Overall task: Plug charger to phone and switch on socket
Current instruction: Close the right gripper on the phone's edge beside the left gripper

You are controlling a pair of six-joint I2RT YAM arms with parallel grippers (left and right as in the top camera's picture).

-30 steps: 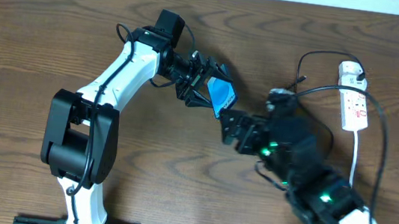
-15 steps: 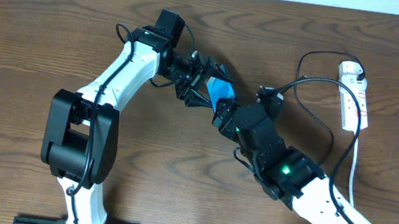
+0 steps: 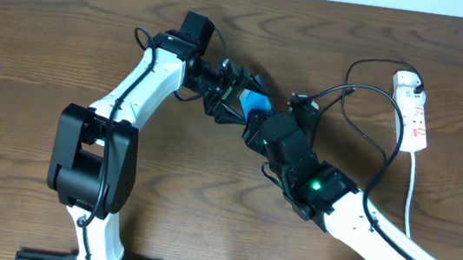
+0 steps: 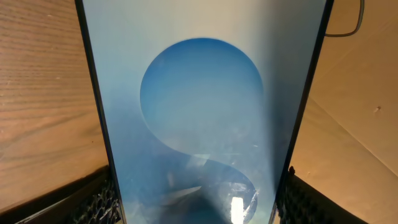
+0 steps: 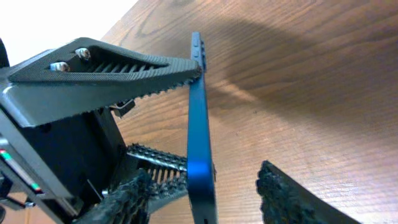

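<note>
My left gripper [image 3: 237, 96] is shut on the phone [image 3: 258, 104] and holds it tilted above the table. In the left wrist view the phone's light-blue screen [image 4: 205, 112] fills the frame between the jaws [image 4: 199, 202]. My right gripper [image 3: 259, 133] is open at the phone's lower end. In the right wrist view the phone shows edge-on [image 5: 198, 118] between the parted fingers [image 5: 202, 185]. The black charger cable [image 3: 367, 88] runs from the white socket strip [image 3: 414, 125] at the far right to my right wrist. Its plug tip is hidden.
The strip's thick white cord [image 3: 412, 190] trails toward the front right edge. Loops of black cable [image 3: 383, 156] lie between the right arm and the strip. A bit of black cable also shows in the left wrist view [image 4: 351, 25]. The table is brown wood.
My right arm has moved down and to the left, bringing its gripper to the phone's lower end. The cable loop shifted with it. The left arm and the phone stayed still.
</note>
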